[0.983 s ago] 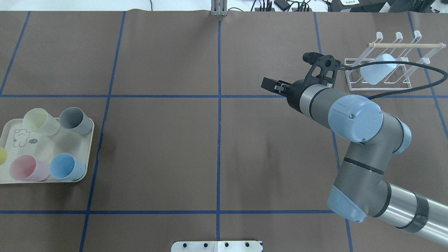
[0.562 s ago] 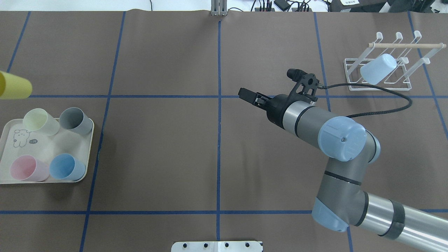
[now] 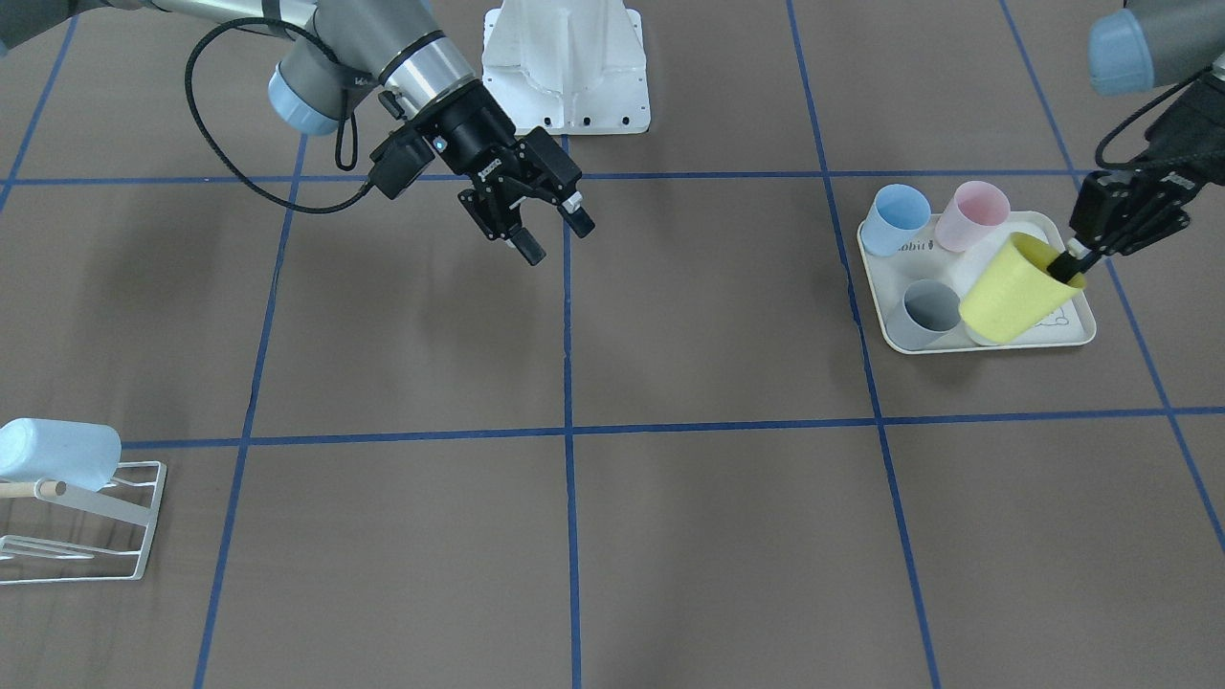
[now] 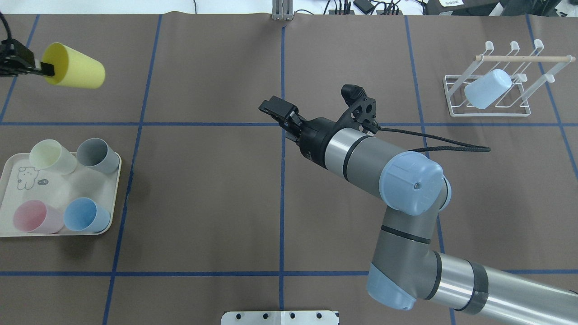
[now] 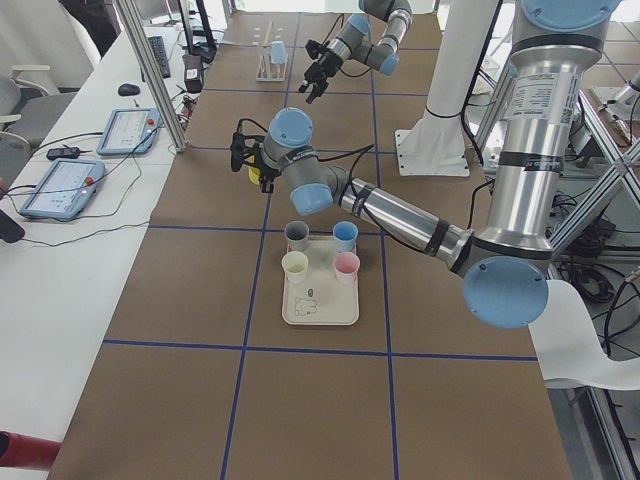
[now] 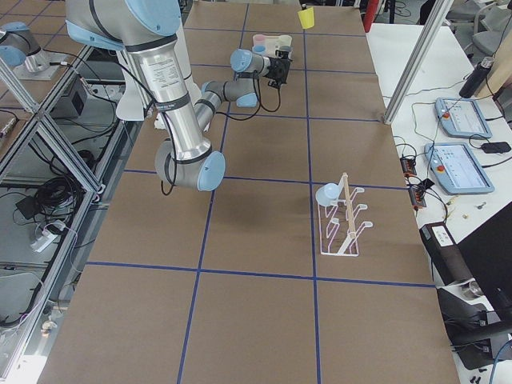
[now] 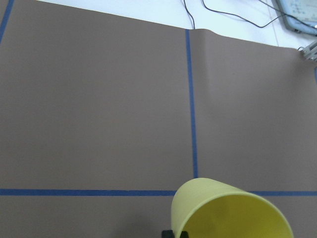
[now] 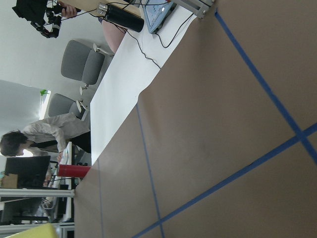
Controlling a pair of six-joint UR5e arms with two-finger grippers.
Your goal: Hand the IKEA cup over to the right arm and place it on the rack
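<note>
Brown table (image 4: 203,180) below: yellow tapered cup (image 4: 76,72), sideways in left tool (image 4: 47,70).

Only legible txt: printed letters on the cream tray (image 3: 1074,322), front-facing view, reading approx. "obit". They're sitting on the tray floor, just beside the blue cup (image 3: 900,218), at the tray's end nearer the counter's middle. The cup is covering the start of the word, so can't tell the whole of it. In the overhead view a rabbit drawing (image 4: 26,176) is showing on the tray w/ a small dark mark next to it, too small to read. Tablet screens (image 5: 62,186), well apart from the tray, are glowing but nothing's legible.
</note>
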